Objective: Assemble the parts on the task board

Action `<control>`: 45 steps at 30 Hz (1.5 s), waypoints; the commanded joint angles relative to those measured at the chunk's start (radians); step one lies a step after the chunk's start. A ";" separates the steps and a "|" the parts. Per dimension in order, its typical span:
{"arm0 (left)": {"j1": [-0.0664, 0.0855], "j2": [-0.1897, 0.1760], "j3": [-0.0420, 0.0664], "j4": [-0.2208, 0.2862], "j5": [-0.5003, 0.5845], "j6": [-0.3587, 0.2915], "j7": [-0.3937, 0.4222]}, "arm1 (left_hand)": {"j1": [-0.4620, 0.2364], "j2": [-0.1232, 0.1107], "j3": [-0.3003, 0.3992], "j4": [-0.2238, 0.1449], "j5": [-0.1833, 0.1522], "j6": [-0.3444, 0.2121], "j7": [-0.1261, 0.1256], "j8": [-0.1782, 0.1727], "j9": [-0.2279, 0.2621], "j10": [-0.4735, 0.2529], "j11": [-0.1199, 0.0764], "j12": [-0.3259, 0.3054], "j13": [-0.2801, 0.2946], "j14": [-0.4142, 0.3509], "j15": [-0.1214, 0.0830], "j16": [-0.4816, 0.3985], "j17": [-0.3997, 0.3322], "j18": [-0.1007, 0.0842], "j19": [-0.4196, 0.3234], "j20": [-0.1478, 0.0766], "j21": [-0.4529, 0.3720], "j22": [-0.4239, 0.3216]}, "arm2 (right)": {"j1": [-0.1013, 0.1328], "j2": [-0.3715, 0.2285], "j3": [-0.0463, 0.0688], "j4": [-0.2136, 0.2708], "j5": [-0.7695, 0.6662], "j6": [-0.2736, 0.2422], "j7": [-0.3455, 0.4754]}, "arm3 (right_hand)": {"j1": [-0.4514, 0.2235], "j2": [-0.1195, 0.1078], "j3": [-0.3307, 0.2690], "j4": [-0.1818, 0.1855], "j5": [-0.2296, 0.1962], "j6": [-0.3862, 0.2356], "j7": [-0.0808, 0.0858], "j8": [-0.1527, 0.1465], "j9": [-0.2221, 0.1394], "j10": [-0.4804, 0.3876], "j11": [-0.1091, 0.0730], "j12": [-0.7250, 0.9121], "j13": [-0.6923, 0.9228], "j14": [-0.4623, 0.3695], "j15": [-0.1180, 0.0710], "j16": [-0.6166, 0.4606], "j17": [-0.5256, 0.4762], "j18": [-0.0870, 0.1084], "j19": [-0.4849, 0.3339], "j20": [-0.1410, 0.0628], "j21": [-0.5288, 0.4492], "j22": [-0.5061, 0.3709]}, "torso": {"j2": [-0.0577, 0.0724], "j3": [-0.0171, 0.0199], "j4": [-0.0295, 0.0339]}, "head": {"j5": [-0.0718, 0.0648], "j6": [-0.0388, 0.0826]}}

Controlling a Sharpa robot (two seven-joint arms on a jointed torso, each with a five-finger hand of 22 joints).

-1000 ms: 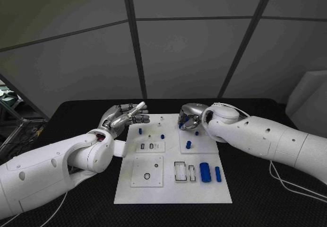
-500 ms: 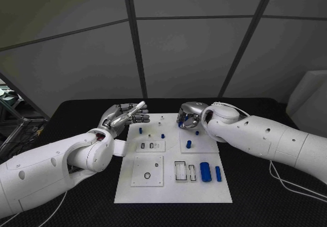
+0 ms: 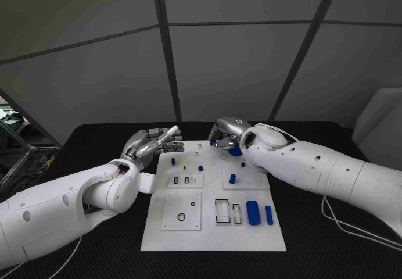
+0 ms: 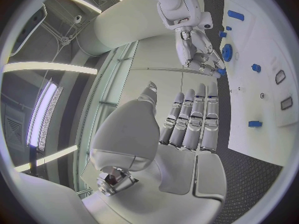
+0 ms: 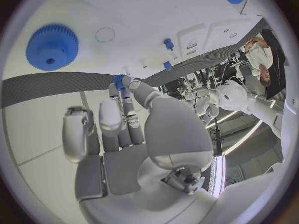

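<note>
Right now I see my right hand (image 3: pixel 225 135) above the board's (image 3: pixel 214 232) far edge, pinching a small blue part (image 5: pixel 119 78) at its fingertips. Close by, a blue gear (image 5: pixel 52 47) lies on the board. My left hand (image 3: pixel 153 143) hovers beside the board, fingers straight, holding nothing.

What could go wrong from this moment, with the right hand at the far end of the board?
1. The right hand seems to pinch a small blue part only at the tips of its fingers. The part may slip and drop off the task board onto the table.
2. The blue gear lies close to this hand, so a low move could knock it.
</note>
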 commanded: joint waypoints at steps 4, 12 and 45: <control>0.003 0.003 0.001 0.002 -0.005 0.013 0.004 | -0.001 0.008 -0.003 -0.005 -0.003 0.007 0.014 -0.006 -0.002 0.002 0.003 -0.006 -0.001 -0.003 0.003 -0.006 0.001 -0.012 0.007 0.000 0.005 -0.002 | 0.005 0.050 0.001 -0.057 0.017 -0.044 0.038 | 0.002 -0.009 0.007 0.001 0.000 0.005 0.000 -0.002 0.001 0.023 -0.016 0.000 0.001 0.013 -0.008 0.007 -0.001 -0.008 0.005 0.001 0.005 0.045 | 0.002 0.0003 0.0007 | 0.007 -0.001; 0.006 0.001 0.002 0.008 -0.005 0.011 0.003 | -0.002 0.009 -0.005 -0.006 -0.003 0.006 0.014 -0.008 -0.002 0.002 0.003 -0.009 -0.001 -0.007 0.005 -0.011 0.000 -0.013 0.004 0.000 0.004 -0.004 | 0.006 0.102 0.001 -0.111 0.018 -0.022 0.053 | -0.002 -0.013 0.014 0.002 0.000 0.002 0.002 -0.005 0.000 0.018 -0.014 -0.002 -0.001 0.011 -0.008 0.008 -0.002 -0.007 0.004 0.001 0.004 0.043 | 0.005 -0.0012 0.0009 | 0.011 -0.002; 0.028 0.000 0.002 0.028 -0.005 0.010 -0.001 | -0.002 0.009 -0.007 -0.008 -0.003 0.006 0.014 -0.009 -0.002 0.001 0.003 -0.011 -0.001 -0.010 0.006 -0.014 0.000 -0.014 0.003 0.001 0.002 -0.005 | 0.006 0.205 0.000 -0.240 -0.002 0.037 0.041 | -0.018 -0.027 0.031 0.005 -0.004 -0.010 0.006 -0.009 -0.002 -0.004 -0.008 -0.003 -0.004 0.004 -0.002 0.003 -0.019 -0.002 -0.014 0.005 -0.006 0.017 | 0.008 -0.0013 0.0005 | 0.013 -0.013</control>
